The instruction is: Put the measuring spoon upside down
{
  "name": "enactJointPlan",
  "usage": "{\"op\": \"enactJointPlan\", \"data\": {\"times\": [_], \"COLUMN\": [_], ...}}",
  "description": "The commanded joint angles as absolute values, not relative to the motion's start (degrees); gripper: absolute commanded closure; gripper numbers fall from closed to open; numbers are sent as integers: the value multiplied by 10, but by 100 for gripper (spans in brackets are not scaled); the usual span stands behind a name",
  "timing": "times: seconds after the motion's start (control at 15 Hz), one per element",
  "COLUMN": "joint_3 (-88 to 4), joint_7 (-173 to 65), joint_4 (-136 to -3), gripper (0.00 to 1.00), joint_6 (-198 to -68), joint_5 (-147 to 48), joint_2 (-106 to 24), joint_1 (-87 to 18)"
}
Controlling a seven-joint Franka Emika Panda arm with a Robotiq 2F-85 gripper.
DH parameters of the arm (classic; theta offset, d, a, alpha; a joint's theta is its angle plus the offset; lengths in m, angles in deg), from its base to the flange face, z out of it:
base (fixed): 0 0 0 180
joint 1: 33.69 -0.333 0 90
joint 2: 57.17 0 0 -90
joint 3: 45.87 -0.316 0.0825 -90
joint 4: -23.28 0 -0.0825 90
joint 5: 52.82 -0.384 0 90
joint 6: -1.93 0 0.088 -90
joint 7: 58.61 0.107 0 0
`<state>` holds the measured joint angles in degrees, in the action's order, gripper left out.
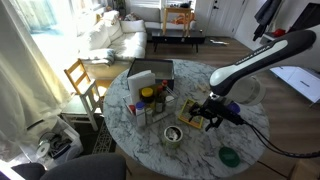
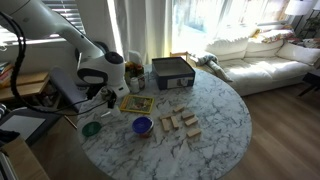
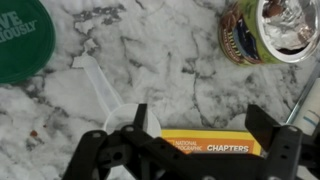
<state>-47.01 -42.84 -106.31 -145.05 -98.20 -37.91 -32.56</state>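
Home living room: sofa [image 1: 118,38], marble table [image 2: 215,110]

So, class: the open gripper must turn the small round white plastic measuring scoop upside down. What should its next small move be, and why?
Probably slide the open black gripper sideways until the small round white plastic measuring scoop sits between its fingers. In an exterior view the scoop lies untouched, apart from the gripper; in the wrist view a yellow book lies between the fingers.

In the wrist view, the green lid [image 3: 24,40] on the tabletop [image 3: 160,70] carries white letters cut off at the picture's edge: "VE" above "IOUSLY!". The yellow book [image 3: 215,147] shows "CHAPTERS", with smaller print beside it that looks like "NATIONAL GEOGRAPHIC". The tin's [image 3: 243,42] label print includes "BOLD".
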Motion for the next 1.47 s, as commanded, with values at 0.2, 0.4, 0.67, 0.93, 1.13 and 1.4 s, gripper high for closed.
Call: {"op": "enactJointPlan", "data": {"times": [0.2,0.4,0.67,0.93,1.13,1.4], "joint_3": [-476,-480,-483,-490,-496,-494], "joint_7": [-424,-425,-422,-421,-419,-402], "joint_4": [-1062,-1062,-1061,-1056,-1057,-1058], "gripper": [0,0,0,0,0,0], "joint_6": [-1496,-1511,-1512,-1492,-1480,-1476], "joint_5": [-962,-965,-967,-979,-975,-970], "joint_2": [-360,-363,-367,-369,-372,-382], "joint_1": [-358,-364,-367,-363,-367,-369]}}
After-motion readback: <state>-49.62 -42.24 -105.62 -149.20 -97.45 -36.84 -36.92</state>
